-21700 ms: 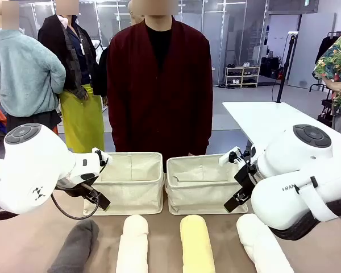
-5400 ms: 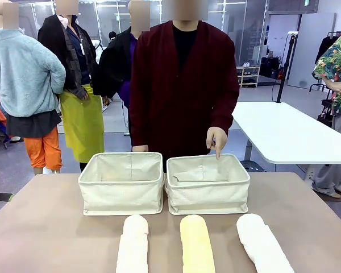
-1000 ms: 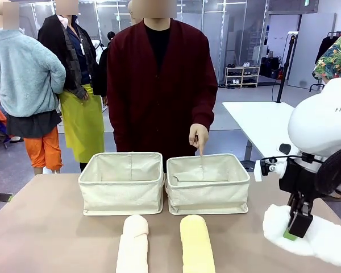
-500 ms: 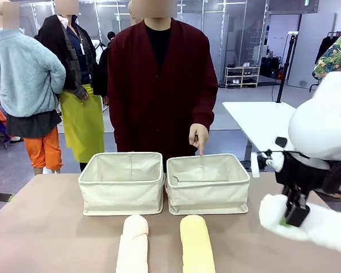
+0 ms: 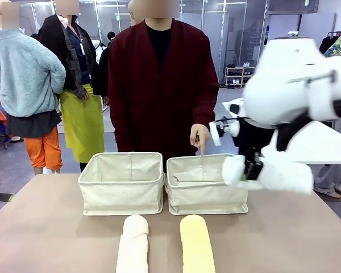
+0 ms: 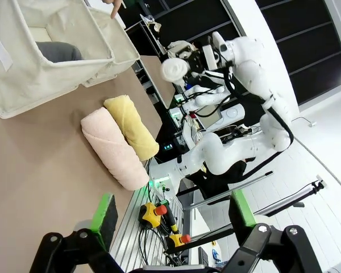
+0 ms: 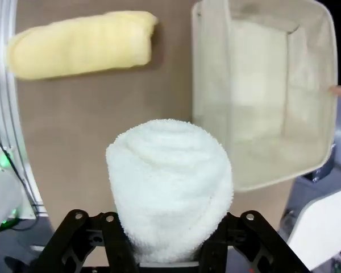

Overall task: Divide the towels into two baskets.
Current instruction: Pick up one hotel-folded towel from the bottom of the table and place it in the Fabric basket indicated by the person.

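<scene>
Your right end effector (image 5: 253, 169) is clenched on the white towel (image 5: 281, 175), held aloft at the right edge of the right basket (image 5: 207, 199). Your left end effector (image 6: 173, 219) is spread wide. The cream-peach towel (image 5: 133, 245) and yellow towel (image 5: 196, 244) lie on the near worktop (image 5: 45, 227).

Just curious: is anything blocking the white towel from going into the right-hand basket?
Nothing visible does. The right gripper holds the white towel aloft beside the right basket, which looks empty; the person's hand points at its far rim.
</scene>
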Tool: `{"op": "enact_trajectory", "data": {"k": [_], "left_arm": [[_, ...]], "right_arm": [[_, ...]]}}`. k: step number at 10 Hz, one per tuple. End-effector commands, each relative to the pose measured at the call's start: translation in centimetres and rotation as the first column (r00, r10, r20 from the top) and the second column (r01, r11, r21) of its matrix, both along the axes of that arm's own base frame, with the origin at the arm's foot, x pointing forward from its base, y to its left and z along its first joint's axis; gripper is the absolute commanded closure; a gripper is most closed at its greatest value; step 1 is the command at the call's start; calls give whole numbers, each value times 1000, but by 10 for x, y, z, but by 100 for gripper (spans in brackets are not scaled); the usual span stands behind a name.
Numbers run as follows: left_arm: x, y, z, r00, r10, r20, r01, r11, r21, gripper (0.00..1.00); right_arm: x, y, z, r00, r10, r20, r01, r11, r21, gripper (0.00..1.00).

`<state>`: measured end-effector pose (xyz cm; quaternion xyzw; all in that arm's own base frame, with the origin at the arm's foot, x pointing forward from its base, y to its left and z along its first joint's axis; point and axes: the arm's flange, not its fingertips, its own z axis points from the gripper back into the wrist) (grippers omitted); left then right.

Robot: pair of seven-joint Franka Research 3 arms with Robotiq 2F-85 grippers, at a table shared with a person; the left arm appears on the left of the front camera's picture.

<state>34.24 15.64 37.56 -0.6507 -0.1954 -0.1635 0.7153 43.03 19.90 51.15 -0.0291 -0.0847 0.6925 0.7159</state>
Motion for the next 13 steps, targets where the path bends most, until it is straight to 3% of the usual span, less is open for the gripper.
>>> {"op": "enact_trajectory", "data": {"k": [1, 3, 6, 8, 13], "left_arm": [[-5, -1, 1, 1000, 7, 5, -7, 1000, 12, 0], [-5, -1, 1, 1000, 7, 5, -7, 1000, 12, 0], [-5, -1, 1, 1000, 7, 5, -7, 1000, 12, 0], [-5, -1, 1, 1000, 7, 5, -7, 1000, 12, 0], [-5, -1, 1, 1000, 7, 5, -7, 1000, 12, 0]], "right_arm": [[48, 33, 6, 991, 130, 31, -130, 991, -22, 65], [91, 65, 2, 980, 182, 78, -178, 983, -51, 65], [132, 101, -9, 978, 208, 9, -207, 978, -39, 65], [155, 109, -33, 982, 183, 34, -183, 983, 0, 65], [170, 123, -99, 986, 167, 22, -166, 985, -39, 65]]}}
